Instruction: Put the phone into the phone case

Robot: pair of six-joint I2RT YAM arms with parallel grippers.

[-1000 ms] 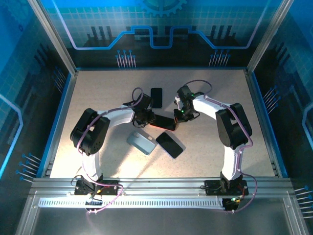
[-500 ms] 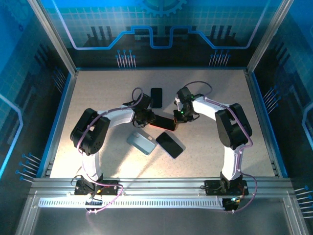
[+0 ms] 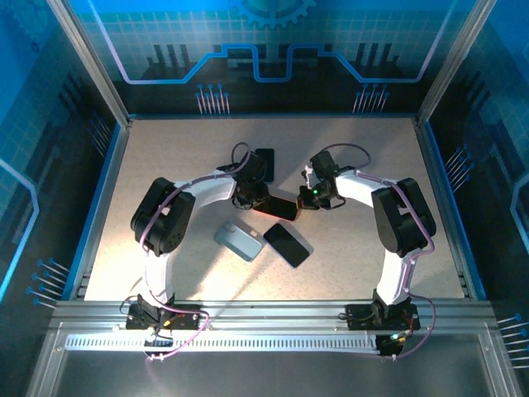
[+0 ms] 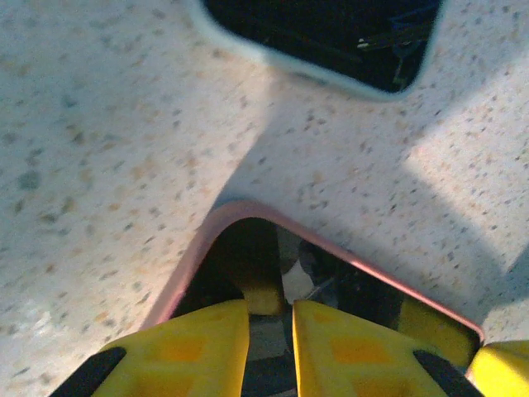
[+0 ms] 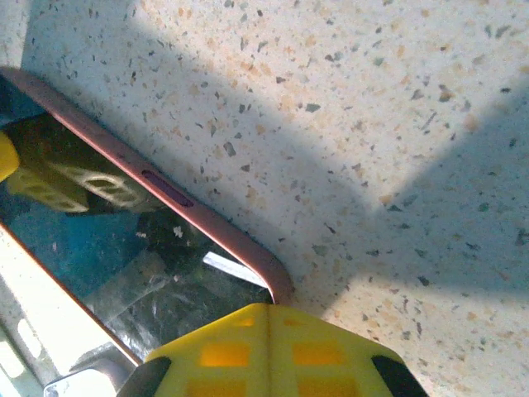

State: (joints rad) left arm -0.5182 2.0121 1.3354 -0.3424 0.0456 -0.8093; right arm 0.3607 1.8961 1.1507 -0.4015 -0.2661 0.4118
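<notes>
From above, the pink-rimmed phone (image 3: 279, 208) lies mid-bench (image 3: 165, 165) between the left claw (image 3: 254, 197) and the right claw (image 3: 307, 198), with the grey case (image 3: 239, 241) near.

Left wrist: the left claw (image 4: 288, 318) stands narrowly apart over the phone's corner (image 4: 240, 211).

Right wrist: the right claw (image 5: 269, 322) is pressed together at the phone's corner (image 5: 124, 248).

Cut by the lower edge of the left wrist view, and partly behind the yellow fingers (image 4: 194, 347) of the left gripper (image 4: 271, 313): one end of the pink-rimmed phone (image 4: 216, 236). Unclear whether pinched or merely touched there. Beyond it, a dark light-rimmed phone (image 4: 331, 33), cropped by the top edge. In the right wrist view, cropped left and below. From above, left end tucked under the left gripper, right end in view at the right fingertips
</notes>
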